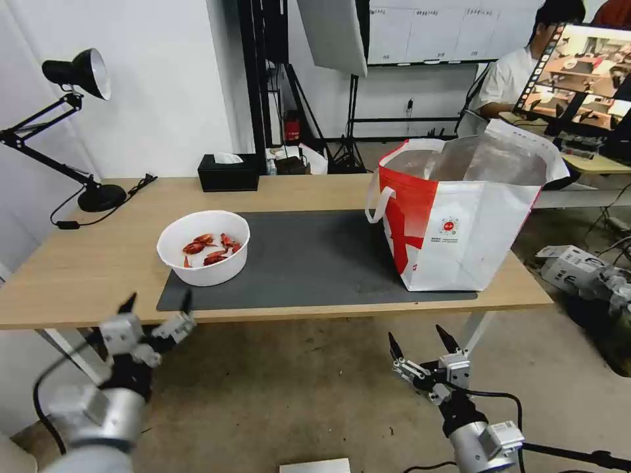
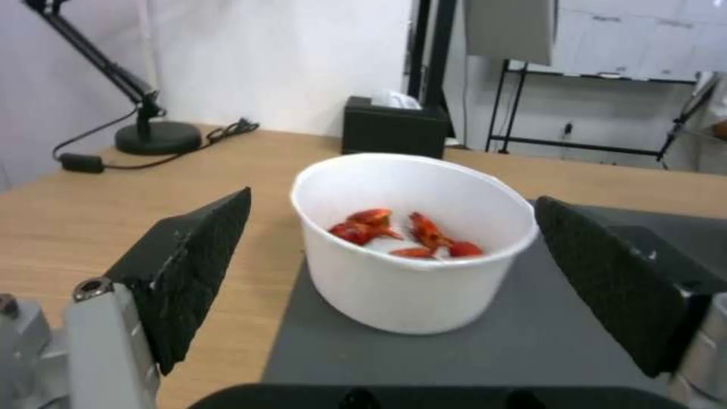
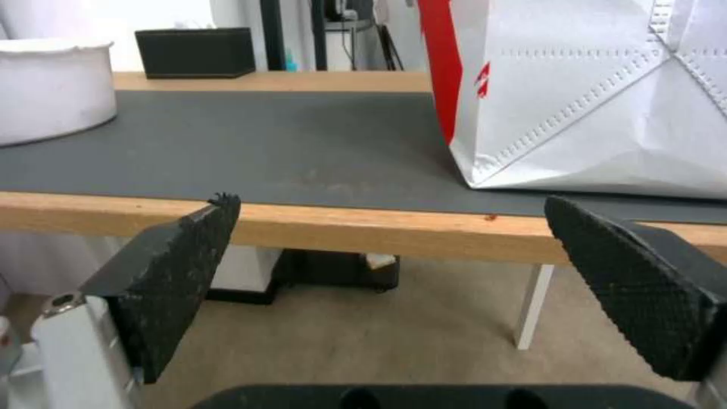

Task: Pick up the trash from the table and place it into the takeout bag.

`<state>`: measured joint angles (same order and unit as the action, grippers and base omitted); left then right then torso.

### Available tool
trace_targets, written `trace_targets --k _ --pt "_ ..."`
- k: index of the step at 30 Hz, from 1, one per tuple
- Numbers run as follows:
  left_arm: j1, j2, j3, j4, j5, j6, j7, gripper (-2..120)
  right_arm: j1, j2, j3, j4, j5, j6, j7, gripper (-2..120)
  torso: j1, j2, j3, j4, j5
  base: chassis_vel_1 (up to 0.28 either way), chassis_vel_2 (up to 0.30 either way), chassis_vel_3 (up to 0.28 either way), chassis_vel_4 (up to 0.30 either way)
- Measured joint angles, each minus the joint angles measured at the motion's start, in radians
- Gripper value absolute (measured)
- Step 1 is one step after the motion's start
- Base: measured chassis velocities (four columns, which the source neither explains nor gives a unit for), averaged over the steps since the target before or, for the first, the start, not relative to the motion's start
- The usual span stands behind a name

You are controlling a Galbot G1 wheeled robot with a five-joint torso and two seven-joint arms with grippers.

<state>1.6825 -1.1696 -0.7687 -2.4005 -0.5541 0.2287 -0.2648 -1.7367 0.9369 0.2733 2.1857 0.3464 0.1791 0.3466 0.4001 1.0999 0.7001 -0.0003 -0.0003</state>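
Both jaws wide apart, empty: left gripper at table front edge facing bowl; right gripper below it.

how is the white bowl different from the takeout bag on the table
The white bowl is round, low and plain white; the takeout bag is boxy, much taller, red and white with loop handles. The bowl holds red crayfish shells; the bag's foil-lined inside shows nothing in it from here. Both stand upright and open-topped on the dark mat.
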Motion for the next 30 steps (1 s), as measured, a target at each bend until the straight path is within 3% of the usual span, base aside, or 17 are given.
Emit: trace_targets --k 2,5,6,8,9,11,12,15,16,19,24,27,30 --pt "-0.013 0.018 -0.017 0.001 -0.044 0.023 -0.019 100 0.000 0.000 0.000 0.000 0.000 0.000 0.001 100 0.000 0.000 0.000 0.0006 0.0003 0.000 0.000 0.000 0.000" --pt "-0.096 0.109 -0.038 0.023 -0.214 0.120 -0.077 100 0.000 0.000 0.000 0.000 0.000 0.000 0.000 100 0.000 0.000 0.000 0.0004 0.0000 0.000 0.000 0.000 0.000" --pt "-0.096 0.109 -0.038 0.023 -0.214 0.120 -0.077 100 0.000 0.000 0.000 0.000 0.000 0.000 0.000 100 0.000 0.000 0.000 0.0004 0.0000 0.000 0.000 0.000 0.000" --pt "-0.184 0.212 -0.034 0.063 -0.378 0.234 -0.129 100 0.000 0.000 0.000 0.000 0.000 0.000 0.000 100 0.000 0.000 0.000 0.0003 0.0002 0.000 0.000 0.000 0.000" --pt "-0.184 0.212 -0.034 0.063 -0.378 0.234 -0.129 100 0.000 0.000 0.000 0.000 0.000 0.000 0.000 100 0.000 0.000 0.000 0.0003 0.0002 0.000 0.000 0.000 0.000" --pt "-0.259 0.273 -0.012 0.107 -0.510 0.298 -0.165 100 0.000 0.000 0.000 0.000 0.000 0.000 0.000 100 0.000 0.000 0.000 0.0002 0.0001 0.000 0.000 0.000 0.000" --pt "-0.259 0.273 -0.012 0.107 -0.510 0.298 -0.165 100 0.000 0.000 0.000 0.000 0.000 0.000 0.000 100 0.000 0.000 0.000 0.0002 0.0001 0.000 0.000 0.000 0.000" --pt "-0.386 0.339 0.022 0.194 -0.665 0.386 -0.213 100 0.000 0.000 0.000 0.000 0.000 0.000 0.000 100 0.000 0.000 0.000 0.0001 0.0001 0.000 0.000 0.000 0.000" --pt "-0.386 0.339 0.022 0.194 -0.665 0.386 -0.213 100 0.000 0.000 0.000 0.000 0.000 0.000 0.000 100 0.000 0.000 0.000 0.0001 0.0001 0.000 0.000 0.000 0.000" --pt "-0.508 0.393 0.054 0.282 -0.793 0.476 -0.267 100 0.000 0.000 0.000 0.000 0.000 0.000 0.000 100 0.000 0.000 0.000 0.0002 0.0004 0.000 0.000 0.000 0.000" --pt "-0.603 0.425 0.120 0.356 -0.872 0.516 -0.342 100 0.000 0.000 0.000 0.000 0.000 0.000 0.000 100 0.000 0.000 0.000 0.0003 0.0001 0.000 0.000 0.000 0.000" --pt "-0.692 0.440 0.199 0.426 -0.924 0.518 -0.429 100 0.000 0.000 0.000 0.000 0.000 0.000 0.000 100 0.000 0.000 0.000 0.0003 0.0001 0.000 0.000 0.000 0.000" --pt "-0.748 0.442 0.249 0.474 -0.921 0.517 -0.447 100 0.000 0.000 0.000 0.000 0.000 0.000 0.000 100 0.000 0.000 0.000 0.0003 0.0003 0.000 0.000 0.000 0.000"
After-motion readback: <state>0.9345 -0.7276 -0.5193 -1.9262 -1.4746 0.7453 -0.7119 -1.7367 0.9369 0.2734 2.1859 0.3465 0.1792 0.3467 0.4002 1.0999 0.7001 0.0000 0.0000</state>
